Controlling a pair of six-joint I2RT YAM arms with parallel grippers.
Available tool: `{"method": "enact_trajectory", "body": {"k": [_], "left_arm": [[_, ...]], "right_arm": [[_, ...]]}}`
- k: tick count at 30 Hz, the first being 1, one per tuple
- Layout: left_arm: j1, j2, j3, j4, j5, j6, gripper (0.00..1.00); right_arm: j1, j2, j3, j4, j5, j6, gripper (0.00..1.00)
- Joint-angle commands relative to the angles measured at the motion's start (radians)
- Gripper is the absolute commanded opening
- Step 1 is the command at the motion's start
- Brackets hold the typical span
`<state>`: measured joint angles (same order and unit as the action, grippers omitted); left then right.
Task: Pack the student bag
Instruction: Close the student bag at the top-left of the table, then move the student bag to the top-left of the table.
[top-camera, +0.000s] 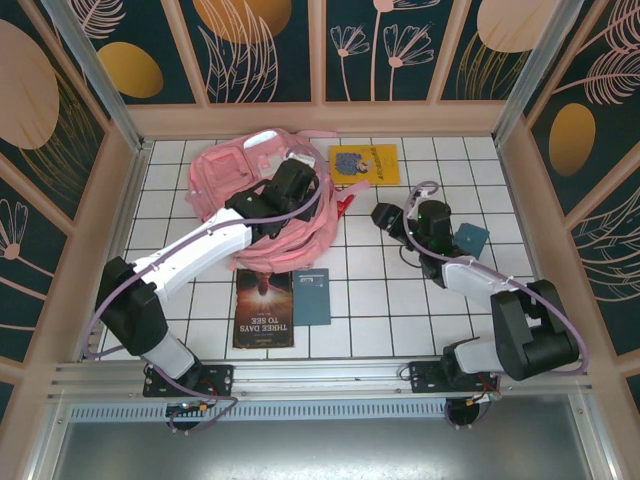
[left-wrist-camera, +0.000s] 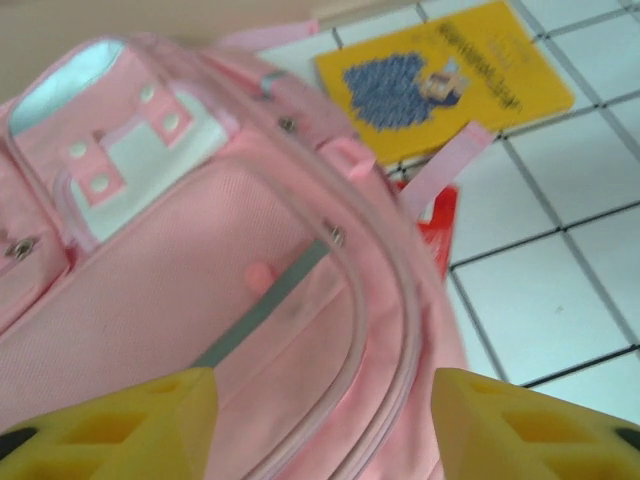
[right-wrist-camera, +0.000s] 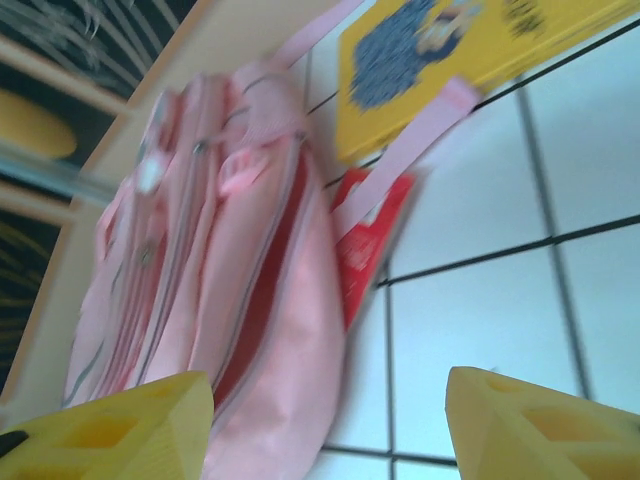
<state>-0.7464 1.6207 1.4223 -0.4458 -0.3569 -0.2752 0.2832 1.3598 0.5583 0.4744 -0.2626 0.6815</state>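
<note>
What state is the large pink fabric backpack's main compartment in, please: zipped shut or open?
Open: the right wrist view shows the large pink fabric backpack parted along its side, with red in the gap.

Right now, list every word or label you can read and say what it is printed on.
"THREE DAYS TO SEE": on the cover of the dark book.
Title line on the yellow book: too blurred to read in every view.
Small print on the blue book: too small to read.
On the student bag: no readable text.
</note>
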Motion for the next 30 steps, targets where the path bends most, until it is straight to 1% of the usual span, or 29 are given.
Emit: {"method": "enact_trajectory", "body": {"k": [1, 3, 6, 9, 11, 13, 15, 16, 18, 19, 21, 23, 24, 26, 30], "left_arm": [[-0.001, 0.050, 0.104, 0.030, 0.045, -0.022, 0.66], [-0.002, 0.109, 0.163, 0.038, 0.057, -0.026, 0.65], [0.000, 0.237, 0.284, 0.036, 0.040, -0.049, 0.61], [0.002, 0.383, 0.437, 0.030, 0.032, -0.071, 0.59], [0.007, 0.493, 0.566, 0.021, 0.020, -0.079, 0.59], [0.012, 0.600, 0.695, 0.009, -0.006, -0.083, 0.62], [0.022, 0.704, 0.827, -0.007, -0.001, -0.094, 0.64], [0.031, 0.760, 0.897, -0.013, 0.014, -0.105, 0.66], [0.050, 0.848, 1.002, -0.014, 0.029, -0.134, 0.74], [0.062, 0.881, 1.033, 0.001, 0.041, -0.154, 0.75], [0.084, 0.915, 1.030, 0.055, 0.085, -0.194, 0.76], [0.105, 0.927, 0.983, 0.130, 0.129, -0.248, 0.74], [0.113, 0.930, 0.953, 0.168, 0.154, -0.275, 0.73], [0.126, 0.948, 0.922, 0.207, 0.175, -0.315, 0.72], [0.135, 1.013, 0.942, 0.222, 0.230, -0.363, 0.72]], "right_arm": [[-0.062, 0.033, 0.012, 0.037, -0.021, -0.033, 0.63], [-0.080, 0.025, 0.004, 0.046, -0.041, -0.032, 0.63], [-0.093, -0.019, -0.019, 0.038, -0.052, -0.036, 0.63], [-0.108, -0.080, -0.055, 0.026, -0.062, -0.030, 0.63], [-0.119, -0.135, -0.082, 0.012, -0.076, -0.025, 0.64], [-0.128, -0.192, -0.108, -0.004, -0.084, -0.020, 0.65], [-0.130, -0.256, -0.131, -0.035, -0.088, -0.020, 0.71], [-0.131, -0.296, -0.139, -0.053, -0.088, -0.020, 0.72], [-0.132, -0.369, -0.158, -0.087, -0.087, -0.016, 0.79], [-0.133, -0.410, -0.165, -0.109, -0.087, -0.018, 0.82], [-0.133, -0.479, -0.171, -0.155, -0.072, -0.014, 0.87], [-0.133, -0.541, -0.179, -0.191, -0.064, -0.009, 0.89], [-0.133, -0.566, -0.182, -0.206, -0.065, -0.004, 0.92], [-0.133, -0.604, -0.189, -0.228, -0.065, 0.006, 0.93], [-0.132, -0.636, -0.208, -0.238, -0.071, 0.023, 0.93]]}}
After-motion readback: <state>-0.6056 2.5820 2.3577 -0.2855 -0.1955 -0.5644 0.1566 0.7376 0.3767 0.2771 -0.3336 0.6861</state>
